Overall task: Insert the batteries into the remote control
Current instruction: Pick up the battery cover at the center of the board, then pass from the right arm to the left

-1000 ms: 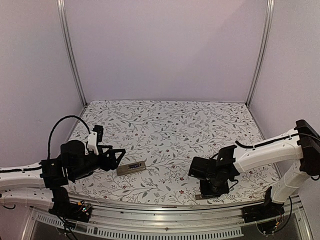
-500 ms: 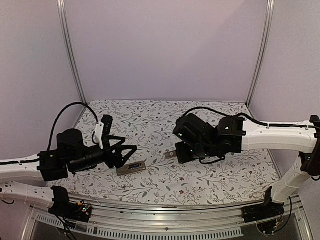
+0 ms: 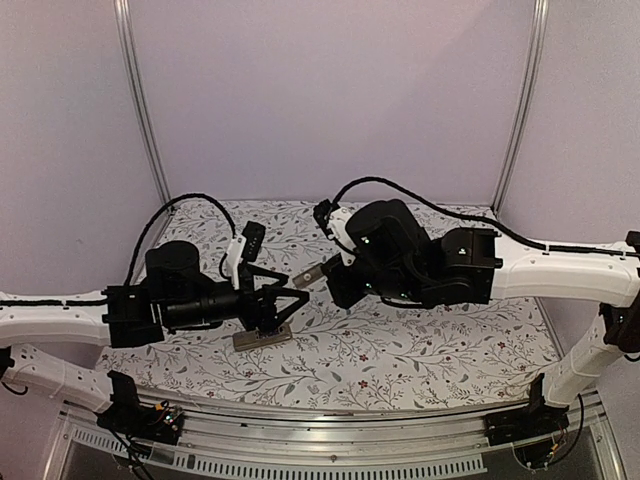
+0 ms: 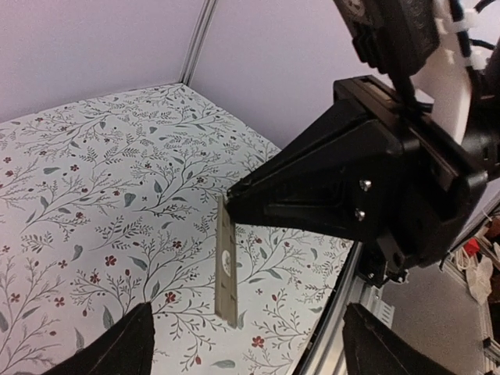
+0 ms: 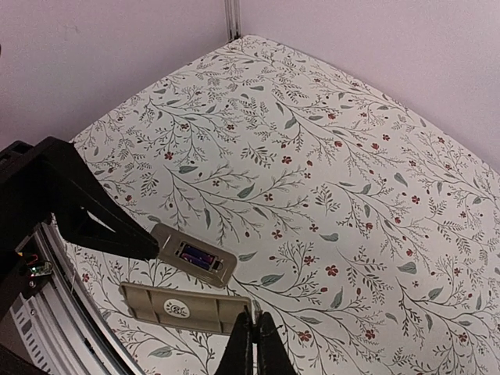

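Left arm [image 3: 60,325] reaches in from the left edge, high over the floral table [image 3: 430,240]. Left gripper [image 3: 282,308] has its claw spread wide. In the wrist view both dark fingertips [image 4: 117,351] sit far apart at the bottom corners with nothing between them.

Remote control [image 3: 262,337] lies flat on the table under and in front of that claw, near the front edge, left of centre. It is grey-tan side up, with a small dark recess in that face. What lies in the recess is too small to tell. In the right wrist view one left finger [image 5: 101,219] overlaps the remote's end, but is high above it.

Cover piece [image 3: 309,274], a grey-tan strip, is raised off the table just right of and behind the remote. It is pinched by one end.

Right gripper [image 5: 251,344] has its claw closed tight on that end of the cover. Right arm [image 3: 560,270] stretches across from the right side.
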`<state>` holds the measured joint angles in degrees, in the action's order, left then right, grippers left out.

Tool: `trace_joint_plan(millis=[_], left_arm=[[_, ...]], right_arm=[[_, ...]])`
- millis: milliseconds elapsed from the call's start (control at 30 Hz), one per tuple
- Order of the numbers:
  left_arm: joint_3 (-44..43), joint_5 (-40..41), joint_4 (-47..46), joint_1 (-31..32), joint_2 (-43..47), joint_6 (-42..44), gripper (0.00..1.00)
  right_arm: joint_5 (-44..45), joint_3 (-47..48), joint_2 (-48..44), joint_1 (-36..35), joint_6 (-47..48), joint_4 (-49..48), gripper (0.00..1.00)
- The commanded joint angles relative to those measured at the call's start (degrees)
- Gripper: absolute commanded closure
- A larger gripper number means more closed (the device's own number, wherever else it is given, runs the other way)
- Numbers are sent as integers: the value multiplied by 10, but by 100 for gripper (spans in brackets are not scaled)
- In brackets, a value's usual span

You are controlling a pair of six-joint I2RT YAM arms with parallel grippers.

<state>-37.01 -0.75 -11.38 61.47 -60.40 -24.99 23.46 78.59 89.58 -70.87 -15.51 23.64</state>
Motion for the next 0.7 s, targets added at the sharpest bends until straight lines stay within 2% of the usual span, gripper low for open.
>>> trace_joint_plan(millis=[0,300,467,667], left_arm=[[-22,1,-14,-8,-24,-23,22],[-32,0,-22,-12,-38,-26,58],[-29,6,-18,-15,-27,-21,63],[-30,26,-11,-21,-23,-15,83]], right_arm=[[-10,3,-6,-8,33,-33,100],[-20,-3,-7,-11,43,-43,100],[-25,-5,-8,-11,44,-45,100],[-26,-5,-7,-11,46,-48,100]])
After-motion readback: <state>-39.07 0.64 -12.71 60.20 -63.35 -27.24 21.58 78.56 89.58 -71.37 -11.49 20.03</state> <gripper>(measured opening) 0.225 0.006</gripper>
